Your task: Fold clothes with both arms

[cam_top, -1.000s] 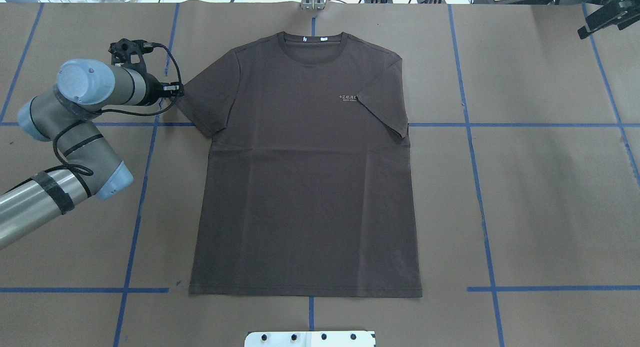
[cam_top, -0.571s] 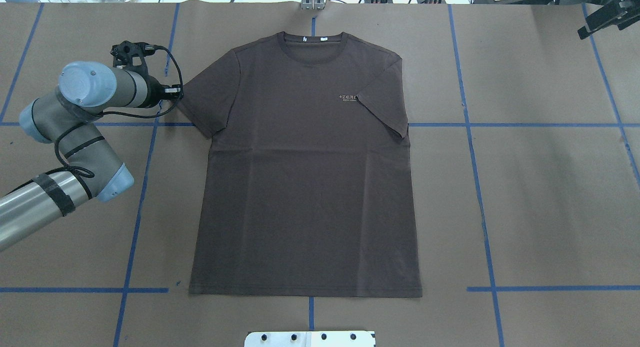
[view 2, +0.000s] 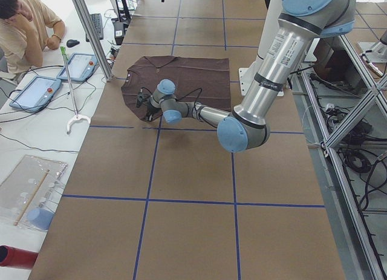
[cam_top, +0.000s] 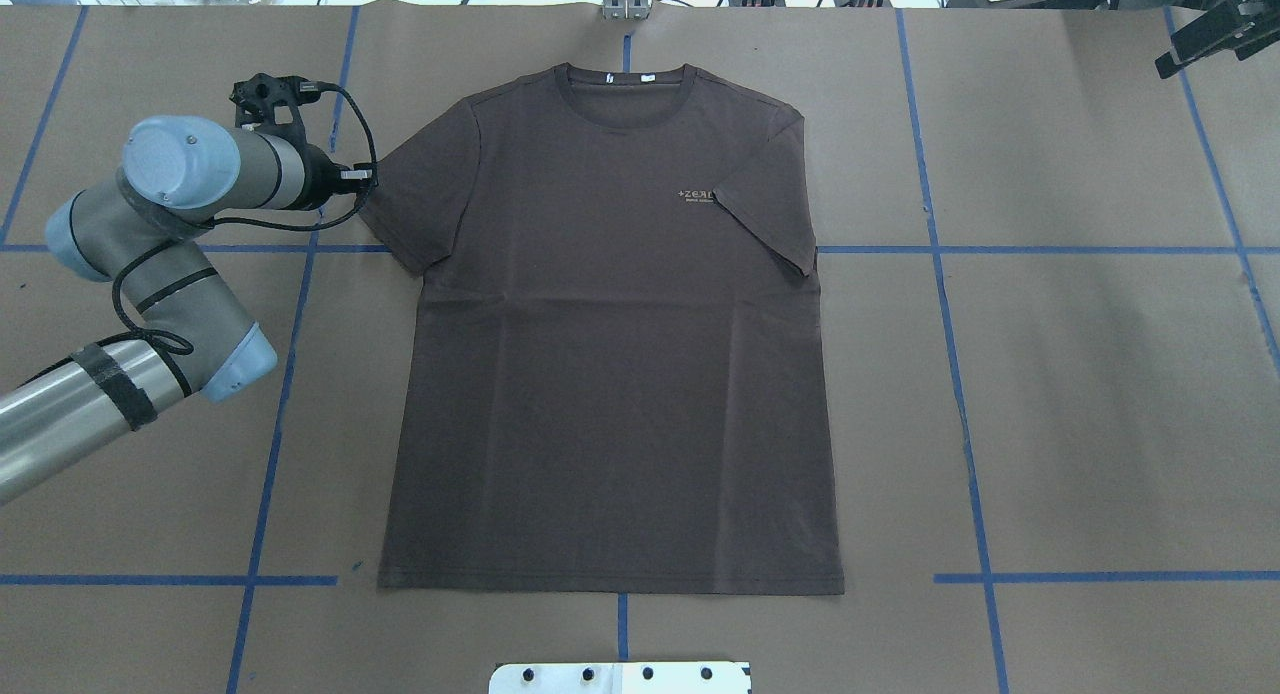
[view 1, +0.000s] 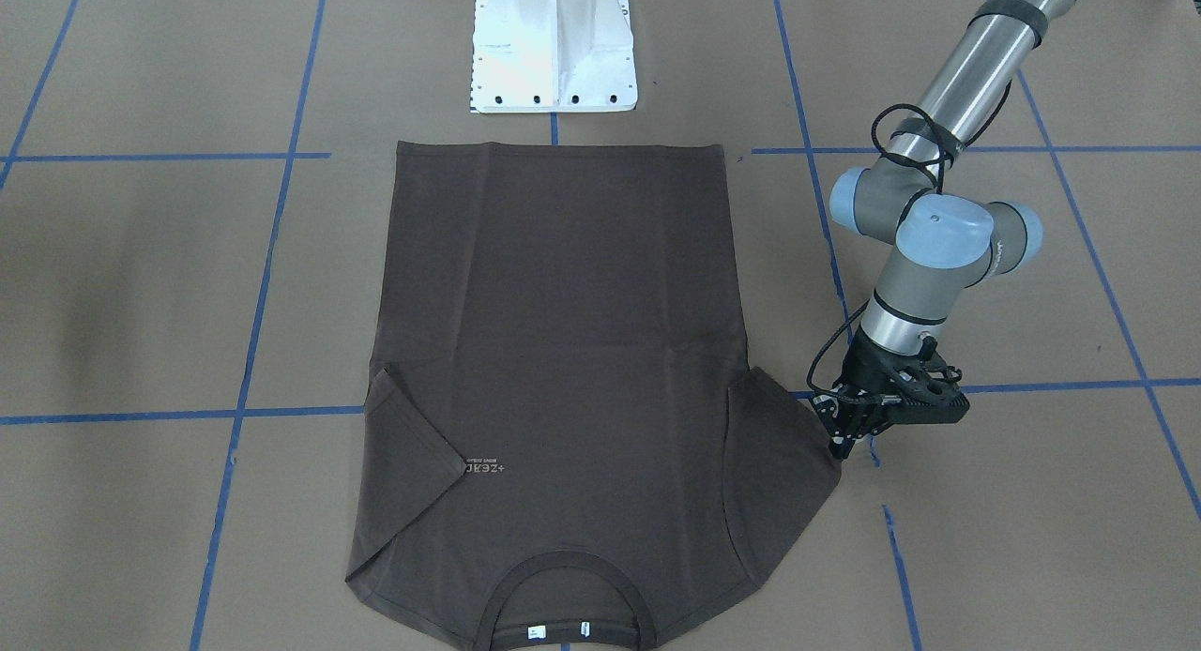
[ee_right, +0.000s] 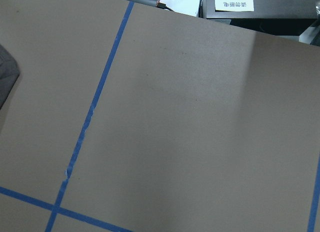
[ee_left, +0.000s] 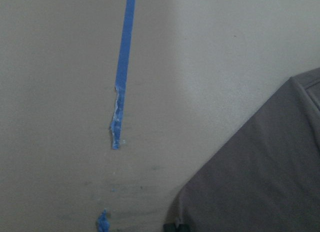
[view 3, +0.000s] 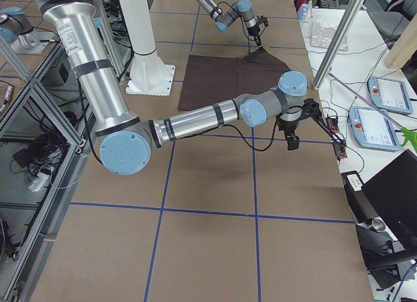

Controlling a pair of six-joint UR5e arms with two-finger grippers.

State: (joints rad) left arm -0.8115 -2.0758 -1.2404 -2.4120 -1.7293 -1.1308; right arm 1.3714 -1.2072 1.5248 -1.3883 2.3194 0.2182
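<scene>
Dark brown T-shirt [cam_top: 610,374] lay flat on the middle of the table [cam_top: 1080,424], hem toward the robot's edge, collar toward the far edge. Left gripper [view 1: 842,442], wrist bent downward, stood at the left-hand sleeve's hem; jaws shut. Right gripper [view 3: 293,140] hung near the far edge on the right, well apart, jaws indiscernible.

Brown-papered table ruled in blue tape, in a bright workshop.
Under the left pincer [view 1: 843,443] the table [view 1: 1032,285] is covered in plain brown paper, and a torn end of blue tape [ee_left: 116,127] lies just beside the pincer. Beyond the pincer, past the table's edge, a white bench [view 2: 36,120] carries two tablets [view 2: 35,92], a keyboard [view 2: 97,25] and loose cables [view 2: 24,138]. An aluminium post [view 2: 91,32] rises near that edge. The light is even and soft.
</scene>
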